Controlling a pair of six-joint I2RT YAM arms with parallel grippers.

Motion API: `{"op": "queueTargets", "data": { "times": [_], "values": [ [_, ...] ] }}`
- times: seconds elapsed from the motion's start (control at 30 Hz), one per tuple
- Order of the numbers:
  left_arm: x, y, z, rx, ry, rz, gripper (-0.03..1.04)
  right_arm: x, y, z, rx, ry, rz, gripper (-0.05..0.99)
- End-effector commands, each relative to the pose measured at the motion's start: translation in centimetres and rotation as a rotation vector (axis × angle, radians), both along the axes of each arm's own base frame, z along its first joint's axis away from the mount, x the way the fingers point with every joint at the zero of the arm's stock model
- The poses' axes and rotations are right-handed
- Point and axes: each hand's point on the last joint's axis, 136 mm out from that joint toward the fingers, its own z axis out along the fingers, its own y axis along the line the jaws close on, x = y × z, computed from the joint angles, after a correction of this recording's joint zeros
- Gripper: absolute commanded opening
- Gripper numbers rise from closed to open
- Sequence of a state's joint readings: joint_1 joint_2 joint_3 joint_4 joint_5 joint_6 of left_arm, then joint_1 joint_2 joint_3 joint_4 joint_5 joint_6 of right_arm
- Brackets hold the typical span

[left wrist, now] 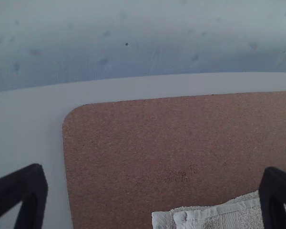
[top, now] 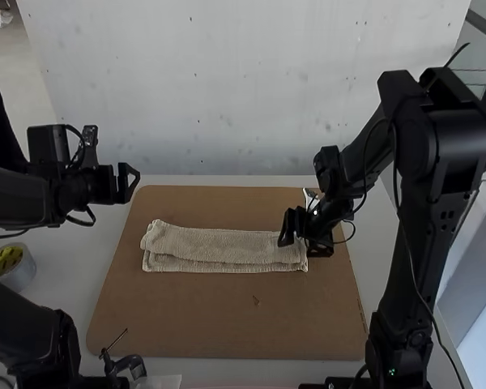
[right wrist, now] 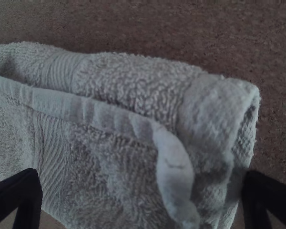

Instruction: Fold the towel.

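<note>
The beige towel (top: 219, 245) lies folded into a long, narrow strip, a lower layer showing along its near edge. My left gripper (top: 133, 181) is in the air beyond the board's left edge, clear of the towel. At the towel's right end, my right gripper (top: 304, 241) is low over the cloth. In the left wrist view, the left gripper (left wrist: 152, 193) is open, a towel corner (left wrist: 219, 217) near one finger. The right gripper (right wrist: 143, 198) is also open, its fingers wide apart around the towel (right wrist: 105, 162), whose hemmed edge curves between them.
Under the towel is a brown board (top: 202, 316) with rounded corners, on a pale table (top: 65, 284). A roll of tape (top: 12, 266) stands at the left, near the left arm. A pale wall (top: 243, 89) rises behind the table.
</note>
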State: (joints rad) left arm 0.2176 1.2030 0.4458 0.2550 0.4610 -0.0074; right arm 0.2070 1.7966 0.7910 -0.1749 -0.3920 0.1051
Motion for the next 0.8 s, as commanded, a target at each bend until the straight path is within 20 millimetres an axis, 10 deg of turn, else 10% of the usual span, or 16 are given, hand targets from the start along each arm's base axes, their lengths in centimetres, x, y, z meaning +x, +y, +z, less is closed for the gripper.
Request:
{"op": "queueTargets", "data": {
  "times": [0.0, 0.4, 0.77],
  "values": [
    [-0.2, 0.3, 0.7, 0.010, -0.030, -0.007, 1.01, -0.1, 1.3, -0.5, 0.018, 0.022, 0.022, 0.88],
    [-0.2, 0.9, 0.6, 0.019, -0.032, 0.003, 1.01, 0.9, 1.1, 0.6, 0.043, -0.006, -0.008, 0.36],
    [-0.1, 0.8, 0.7, 0.019, -0.033, 0.001, 1.01, 2.3, -2.9, 4.2, 0.067, -0.110, -0.116, 0.14]
  ]
}}
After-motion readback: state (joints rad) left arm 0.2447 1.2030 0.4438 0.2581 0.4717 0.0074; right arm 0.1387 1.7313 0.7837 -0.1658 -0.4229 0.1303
